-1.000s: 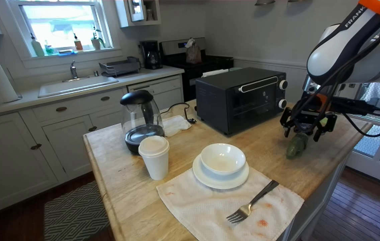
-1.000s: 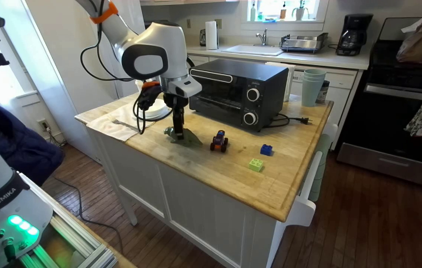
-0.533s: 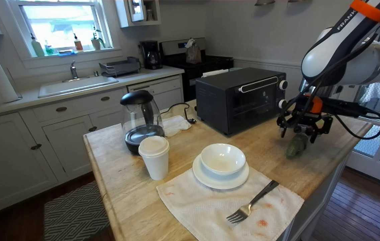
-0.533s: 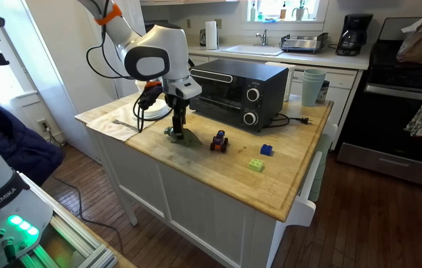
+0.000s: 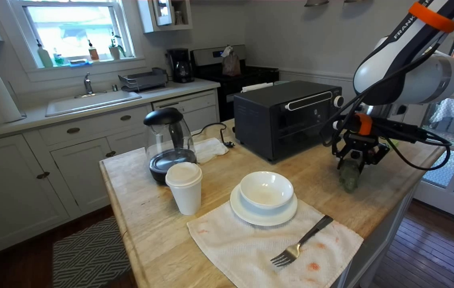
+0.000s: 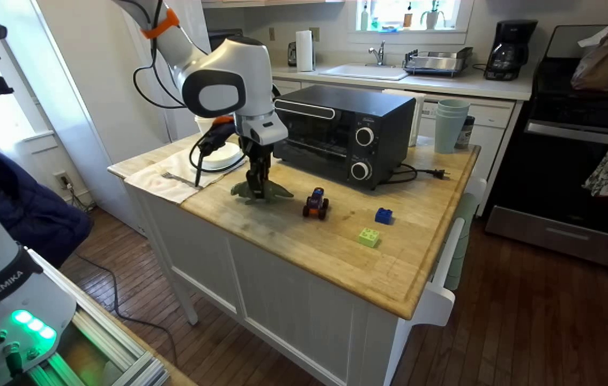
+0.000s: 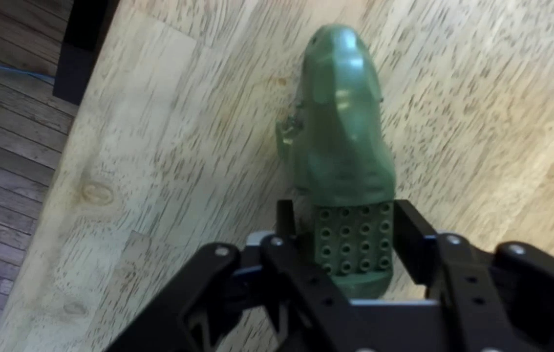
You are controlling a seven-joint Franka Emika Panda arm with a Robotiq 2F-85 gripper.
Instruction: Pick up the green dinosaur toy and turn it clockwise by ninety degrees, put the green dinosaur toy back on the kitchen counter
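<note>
1. The claw (image 7: 343, 234): closing, not yet gripping. Its fingers (image 7: 411, 239) are closing across the studded section of the green dinosaur toy (image 7: 342, 137), one on each side. Principal risk: slip or twist within the hold, should a short grip on smooth-looking plastic prove too light for a quarter-turn.
2. The kitchen counter (image 6: 331, 252): the dinosaur is at or just above its wooden top; clearance could not be established. If the underside is in contact, rotation would probably drag it and skew the final angle.
3. The toaster oven (image 6: 344, 136): near, behind the claw in an exterior view. Sideways drift during the turn could bring the claw against its front.
4. The cloth (image 6: 172, 163): near the head end, apart from it. The same drift could set the dinosaur down on its border, unevenly.
5. The dinosaur itself: the snout reaches well past the fingers in the wrist view. An off-centre hold may let that end droop; release would then likely tip it.
6. The purple truck (image 6: 315, 203): just beside the tail tip, no contact visible. A wide tail sweep could knock it.
</note>
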